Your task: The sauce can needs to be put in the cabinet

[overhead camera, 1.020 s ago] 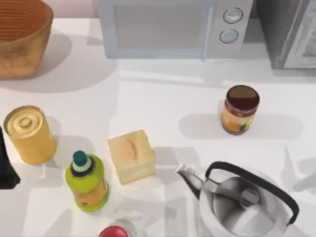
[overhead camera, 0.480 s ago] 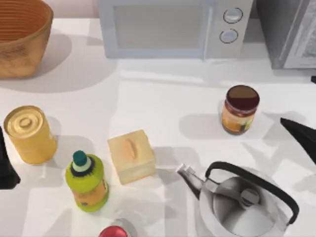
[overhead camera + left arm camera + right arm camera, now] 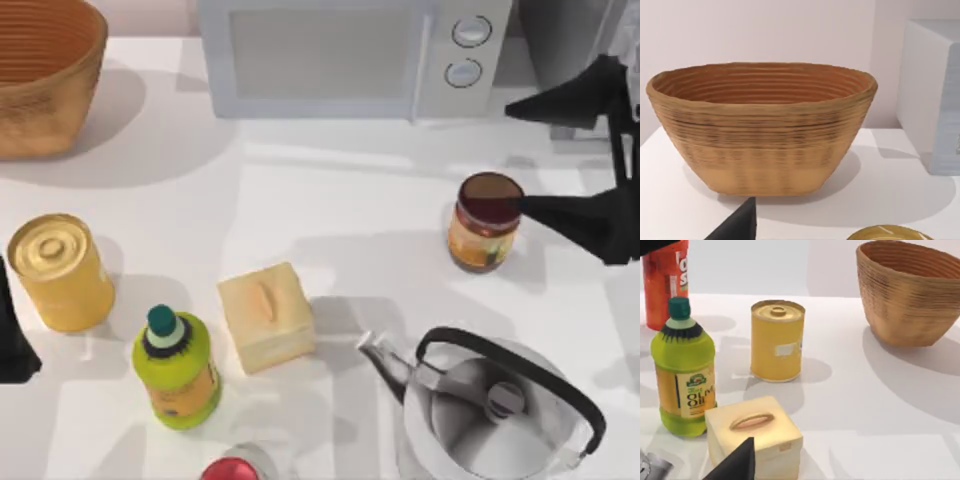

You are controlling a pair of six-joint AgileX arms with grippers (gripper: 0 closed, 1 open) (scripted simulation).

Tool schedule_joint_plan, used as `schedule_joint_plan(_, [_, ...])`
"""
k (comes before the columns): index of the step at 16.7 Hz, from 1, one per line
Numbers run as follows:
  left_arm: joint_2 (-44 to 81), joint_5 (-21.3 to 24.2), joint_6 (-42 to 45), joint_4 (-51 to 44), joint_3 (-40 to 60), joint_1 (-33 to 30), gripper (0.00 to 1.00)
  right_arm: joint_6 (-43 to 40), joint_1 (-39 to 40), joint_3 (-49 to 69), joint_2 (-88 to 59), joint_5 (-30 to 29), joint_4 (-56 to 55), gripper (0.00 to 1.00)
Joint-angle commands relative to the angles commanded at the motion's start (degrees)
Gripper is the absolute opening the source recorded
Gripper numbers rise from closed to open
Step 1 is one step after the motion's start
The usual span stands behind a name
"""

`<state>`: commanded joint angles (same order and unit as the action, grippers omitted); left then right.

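The sauce can (image 3: pixel 487 221), short with a dark maroon top and an orange-yellow label, stands upright on the white table right of centre. My right gripper (image 3: pixel 516 156) is open just to its right and behind it, its two black fingers spread wide. One fingertip (image 3: pixel 526 204) reaches the can's top right rim; the other points at the microwave's lower right corner. The dark grey cabinet (image 3: pixel 555 40) sits at the back right corner, partly covered by the right arm. My left arm (image 3: pixel 12 335) is parked at the left edge.
A white microwave (image 3: pixel 330 55) stands at the back, a woven basket (image 3: pixel 40 70) at the back left. A yellow can (image 3: pixel 58 270), a green bottle (image 3: pixel 177 368) and a yellow block (image 3: pixel 266 315) stand left of centre. A steel kettle (image 3: pixel 495 410) is in front of the sauce can.
My right gripper has come in from the right edge and moved back and leftward, ending with its spread fingers beside the sauce can. The can and the left arm have not moved.
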<state>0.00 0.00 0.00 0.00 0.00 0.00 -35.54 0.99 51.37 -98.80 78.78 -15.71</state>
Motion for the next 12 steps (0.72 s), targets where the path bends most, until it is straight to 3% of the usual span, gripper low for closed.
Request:
schedule_joint_plan(6, [0.0,0.0,0.0,0.0,0.0,0.0,1.0,-12.03,-2.41,14.16,-28.2,13.89,-2.79,1.0])
schedule_joint_plan(12, [0.0,0.0,0.0,0.0,0.0,0.0,1.0,-18.13,-6.47,19.51,-43.79,17.83,-2.64,1.0])
